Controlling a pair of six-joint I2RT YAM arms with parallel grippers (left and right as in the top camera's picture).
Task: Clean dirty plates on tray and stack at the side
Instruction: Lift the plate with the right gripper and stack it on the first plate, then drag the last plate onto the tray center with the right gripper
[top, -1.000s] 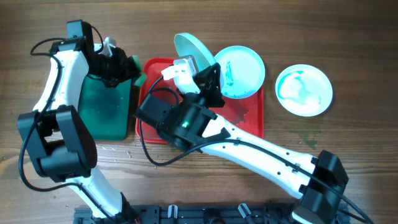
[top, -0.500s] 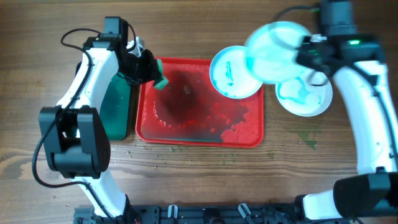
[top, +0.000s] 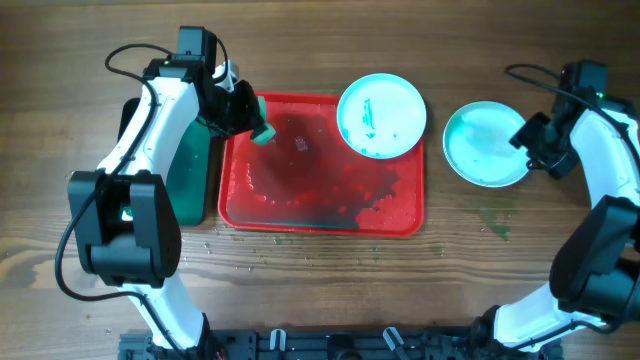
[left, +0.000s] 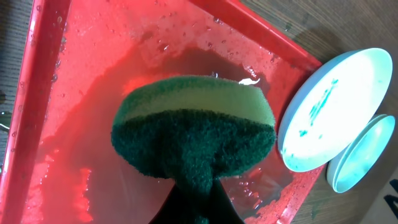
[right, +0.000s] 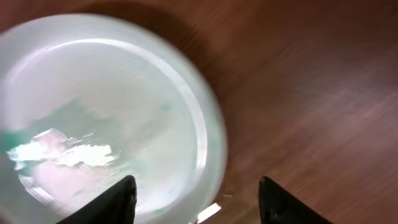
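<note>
The red tray (top: 300, 200) lies mid-table, wet and smeared. One plate (top: 381, 115) with green streaks rests on its far right corner. A cleaner plate (top: 480, 145) lies on the wood to the right of the tray. My right gripper (top: 530, 140) hovers at that plate's right edge; in the right wrist view its fingers (right: 118, 200) stand wide apart, open, with the plate (right: 106, 112) rim between them. My left gripper (top: 250, 122) is shut on a green sponge (left: 193, 124) just above the tray (left: 81, 93) at its far left corner.
A dark green tray (top: 190, 175) sits against the red tray's left side. Water droplets dot the wood in front of both trays. In the left wrist view the streaked plate (left: 336, 109) and the plate beyond it (left: 364, 155) show at the right.
My right arm swung from over the tray to the far right with a plate, set it on the plate lying there and opened. The left arm with the sponge moved over the tray's corner.
</note>
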